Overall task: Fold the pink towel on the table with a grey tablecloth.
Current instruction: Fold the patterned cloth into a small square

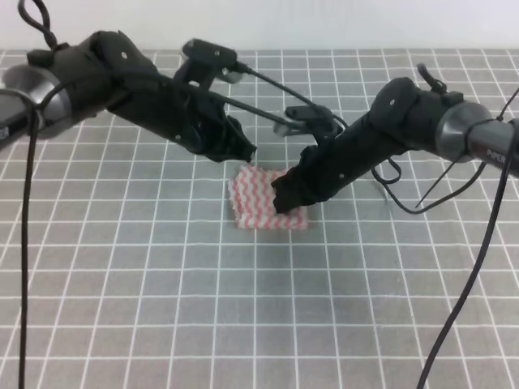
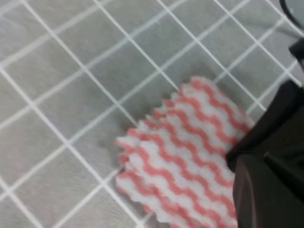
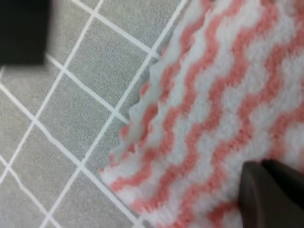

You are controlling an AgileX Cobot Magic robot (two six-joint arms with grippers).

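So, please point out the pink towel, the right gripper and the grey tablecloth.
pink towel point(image 1: 253, 197): exterior high view, its striped left part.
right gripper point(image 1: 285, 203): exterior high view, tip on the towel.
grey tablecloth point(image 1: 162, 308): exterior high view, bare gridded area.

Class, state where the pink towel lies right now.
In the exterior high view the pink towel lies flat near the middle of the grey tablecloth, just below the left end effector, with the right end effector over its right edge.

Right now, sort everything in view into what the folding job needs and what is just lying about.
Needed for the job:
- pink-and-white wavy-striped towel
- grey tablecloth with white grid
- left gripper
- right gripper, down on the towel

Just lying about:
- black cables trailing from the arms; nothing else
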